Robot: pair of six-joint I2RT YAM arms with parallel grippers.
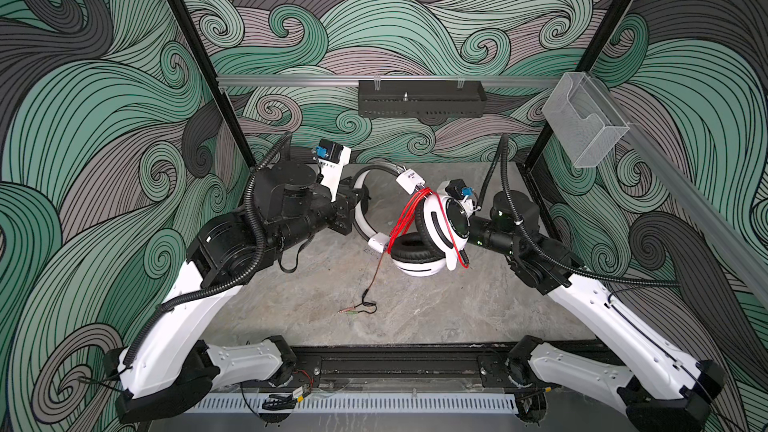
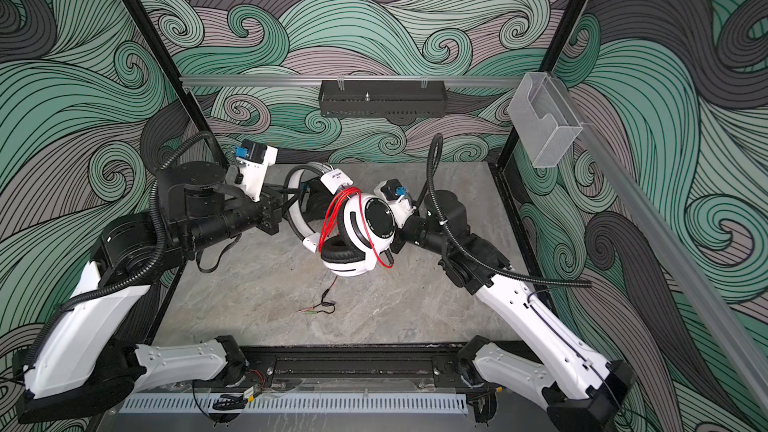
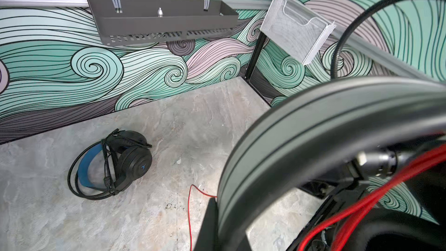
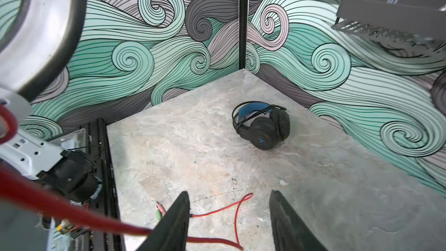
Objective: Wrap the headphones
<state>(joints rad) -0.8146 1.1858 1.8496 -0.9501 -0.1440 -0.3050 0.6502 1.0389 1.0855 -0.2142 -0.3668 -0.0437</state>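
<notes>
Right wrist — right pincer [image 4: 229, 193] spread over red cable [image 4: 72, 210]; left pincer [image 1: 353, 205] tight on headband [image 1: 360, 224].

Robot lab cell: swirl-patterned walls [image 1: 395, 14], aluminium rail [image 1: 291, 81].

No word or number is legible. The white headphones [image 1: 432, 228] carry dark print on a slider block [image 1: 409, 179] and ring markings on a black cup disc [image 1: 456, 220], both too small to read. The black headphones [image 4: 263, 126] bear a blue angular emblem [image 4: 262, 140] on one cup.
</notes>
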